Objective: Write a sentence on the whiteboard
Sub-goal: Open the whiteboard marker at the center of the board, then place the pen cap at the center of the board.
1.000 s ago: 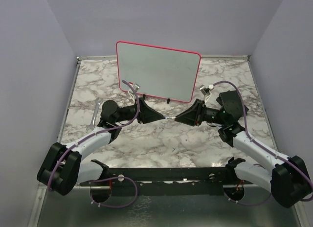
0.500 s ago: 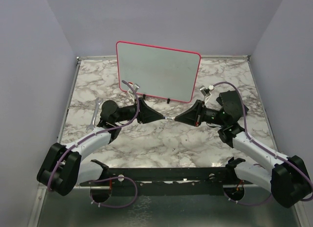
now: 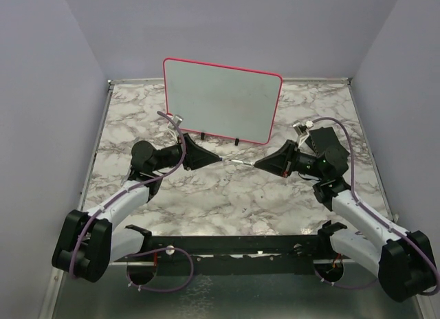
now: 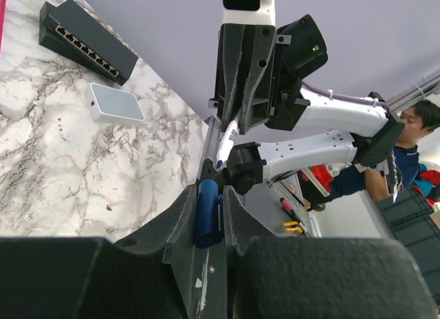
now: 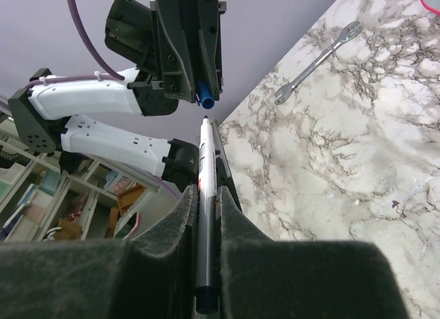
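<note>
As left hand (image 3: 219,157) withdrew, cap (image 4: 207,216) — off marker (image 5: 204,195)

Blue cap (image 4: 207,219) half hidden by left fingers (image 4: 182,226), marker (image 5: 204,195) tail by right fingers (image 5: 180,219)

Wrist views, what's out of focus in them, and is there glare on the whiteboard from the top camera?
Left wrist: the left gripper body nearest the lens is dark and soft, the blue cap sharp. Right wrist: same for the right gripper, the marker crisp. Top external: whiteboard evenly grey, no glare.
</note>
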